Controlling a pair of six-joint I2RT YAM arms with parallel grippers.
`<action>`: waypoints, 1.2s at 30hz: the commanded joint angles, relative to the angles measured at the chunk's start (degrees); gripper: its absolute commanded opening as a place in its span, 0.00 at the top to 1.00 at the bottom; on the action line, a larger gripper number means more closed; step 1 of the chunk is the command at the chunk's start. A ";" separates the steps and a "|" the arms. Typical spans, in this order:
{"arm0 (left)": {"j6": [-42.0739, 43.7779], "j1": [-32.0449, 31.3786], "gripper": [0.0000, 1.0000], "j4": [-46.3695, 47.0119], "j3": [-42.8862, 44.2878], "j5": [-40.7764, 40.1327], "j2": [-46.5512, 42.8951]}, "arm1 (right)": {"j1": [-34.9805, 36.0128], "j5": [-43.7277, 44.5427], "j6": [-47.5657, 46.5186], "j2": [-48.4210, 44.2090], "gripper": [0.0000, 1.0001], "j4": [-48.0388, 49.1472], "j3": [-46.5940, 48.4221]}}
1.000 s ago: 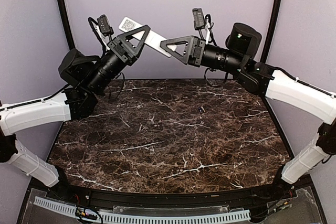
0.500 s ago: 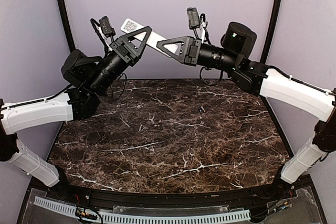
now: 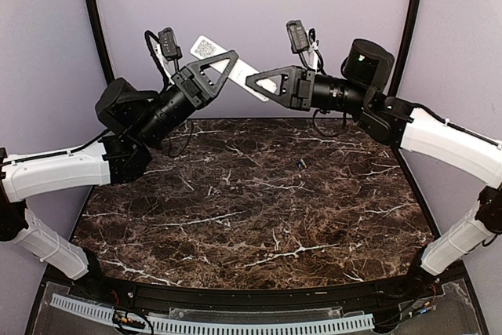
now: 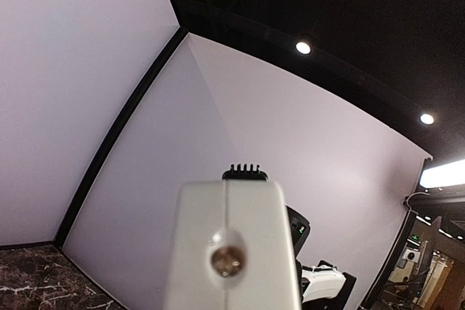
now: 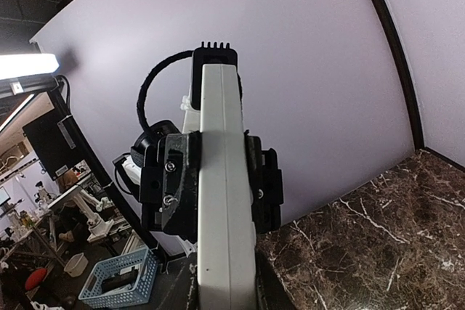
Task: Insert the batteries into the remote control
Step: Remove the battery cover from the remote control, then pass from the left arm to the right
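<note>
Only one printed mark to report: a small square black-and-white QR-style code patch [image 3: 205, 47], stuck on the raised far end of the slim white rectangular plastic remote control [image 3: 245, 71]. Found in the upper middle of the overhead frame, a little left of centre. Too small and coarse to decode, with no legible letters, digits or brand name beside it. Turned out of sight in both wrist frames, with only the bare white edge of the remote control facing the lens there. Nothing else readable, including the dim, blurred background at the lower left of the right wrist frame.
</note>
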 commanded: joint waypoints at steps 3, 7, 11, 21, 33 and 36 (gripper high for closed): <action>0.62 0.84 1.00 1.94 -0.14 -2.15 -4.36 | -2.26 1.05 -7.72 -4.66 0.74 -5.42 -2.62; 0.01 0.84 1.00 2.32 -0.13 -1.93 -3.90 | -2.35 1.43 -8.32 -4.88 0.59 -6.03 -2.11; -0.49 0.84 1.00 2.38 -0.41 -1.97 -3.68 | -2.34 0.75 -8.45 -4.78 0.50 -6.32 -0.91; -0.26 0.84 1.00 2.71 -0.76 -2.79 -3.65 | -2.41 -2.61 -6.84 -3.18 0.91 -8.61 1.32; 11.81 2.86 1.00 -10.26 -3.07 -14.40 -7.31 | -8.18 8.45 -9.10 -5.09 0.93 -19.30 -0.35; 12.01 3.82 1.00 -13.49 -5.53 -16.92 -9.38 | -8.25 10.47 -13.37 -6.09 0.87 -22.74 -0.62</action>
